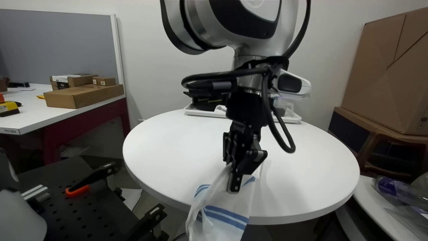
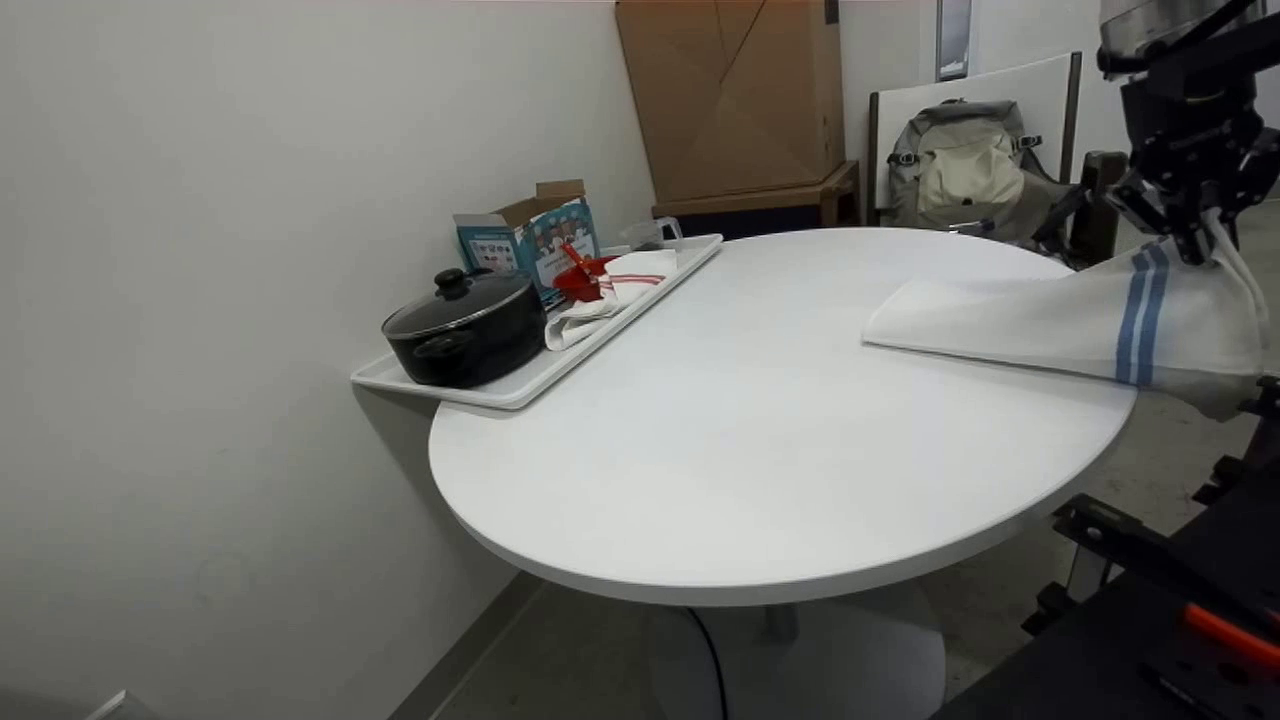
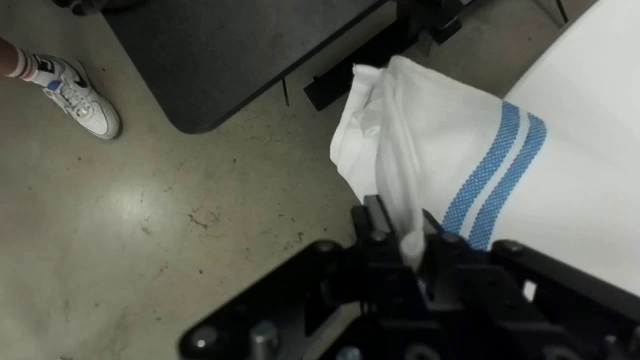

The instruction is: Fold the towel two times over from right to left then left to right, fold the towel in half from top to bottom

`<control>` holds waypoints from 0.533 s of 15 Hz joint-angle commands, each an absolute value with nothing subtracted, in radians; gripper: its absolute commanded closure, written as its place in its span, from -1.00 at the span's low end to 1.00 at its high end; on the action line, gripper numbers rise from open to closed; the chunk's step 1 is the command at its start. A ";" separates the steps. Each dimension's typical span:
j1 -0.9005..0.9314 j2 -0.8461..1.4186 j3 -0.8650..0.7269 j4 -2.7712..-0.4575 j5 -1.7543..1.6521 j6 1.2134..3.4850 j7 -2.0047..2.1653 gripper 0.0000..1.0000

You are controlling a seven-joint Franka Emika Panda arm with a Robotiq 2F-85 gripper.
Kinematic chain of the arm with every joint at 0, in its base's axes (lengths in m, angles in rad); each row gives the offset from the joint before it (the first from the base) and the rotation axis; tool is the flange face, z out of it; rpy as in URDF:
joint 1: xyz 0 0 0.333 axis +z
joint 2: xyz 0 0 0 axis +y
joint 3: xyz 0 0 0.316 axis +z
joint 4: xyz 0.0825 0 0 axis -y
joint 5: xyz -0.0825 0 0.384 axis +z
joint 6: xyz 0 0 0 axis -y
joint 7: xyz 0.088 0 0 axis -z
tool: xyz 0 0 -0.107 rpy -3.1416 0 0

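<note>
The towel is a thin white cloth with blue stripes. In an exterior view the towel [image 2: 1050,315] lies partly on the white round table [image 2: 760,430], and its striped end is lifted past the table's edge. The towel also shows in an exterior view [image 1: 230,205], hanging down past the near edge. My gripper [image 1: 235,185] points down and is shut on a bunched fold of the towel; the gripper also shows in an exterior view [image 2: 1203,240]. In the wrist view the fold of the towel [image 3: 445,125] runs between the fingers of my gripper [image 3: 400,212]. The hanging end's bottom is cut off in an exterior view.
A white tray [image 2: 540,385] with a black pot [image 2: 465,335], a blue box [image 2: 560,240], a red bowl and a red-striped cloth stands at the table's far edge. A dark perforated platform [image 1: 77,207] with black clamps lies beside the table. A person's shoe [image 3: 82,97] shows on the floor.
</note>
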State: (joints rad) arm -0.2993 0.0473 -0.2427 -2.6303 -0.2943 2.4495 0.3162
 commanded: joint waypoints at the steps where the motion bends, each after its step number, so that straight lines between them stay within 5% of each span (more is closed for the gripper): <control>1: -0.278 0.144 -0.269 -2.565 -0.290 2.398 0.362 0.17; 8: -0.226 0.211 -0.276 -2.522 -0.299 2.364 0.380 -0.87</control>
State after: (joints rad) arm -0.2641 0.1846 -0.2597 -2.5568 -0.2944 2.4033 0.3545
